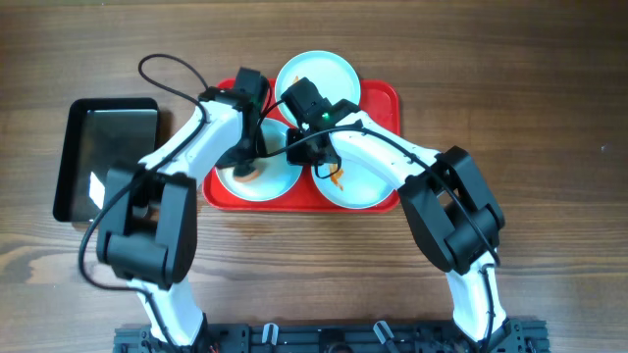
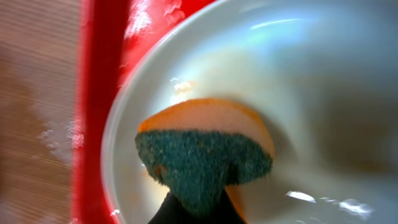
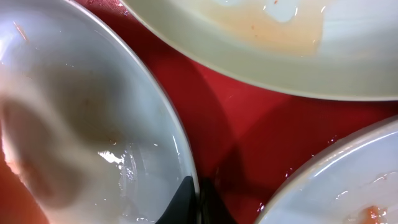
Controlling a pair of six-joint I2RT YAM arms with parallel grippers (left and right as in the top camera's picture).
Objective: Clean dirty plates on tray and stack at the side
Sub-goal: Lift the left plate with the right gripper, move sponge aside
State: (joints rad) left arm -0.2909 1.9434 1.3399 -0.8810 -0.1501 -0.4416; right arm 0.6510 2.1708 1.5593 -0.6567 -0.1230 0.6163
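Three pale plates lie on the red tray (image 1: pixel 385 98). My left gripper (image 1: pixel 247 167) is shut on an orange sponge with a green scouring face (image 2: pixel 205 155). It presses the sponge onto the front left plate (image 1: pixel 270 184), whose inside looks wet (image 2: pixel 292 74). My right gripper (image 3: pixel 198 202) is shut on that same plate's rim (image 3: pixel 180 143), one finger inside and one outside. The back plate (image 3: pixel 280 37) shows a faint orange film. An orange smear marks the front right plate (image 1: pixel 358 181).
A black glossy tray (image 1: pixel 108 157) lies on the wooden table left of the red tray. My right arm reaches over the red tray's middle, my left over its left part. Bare red tray floor (image 3: pixel 249 124) shows between the plates.
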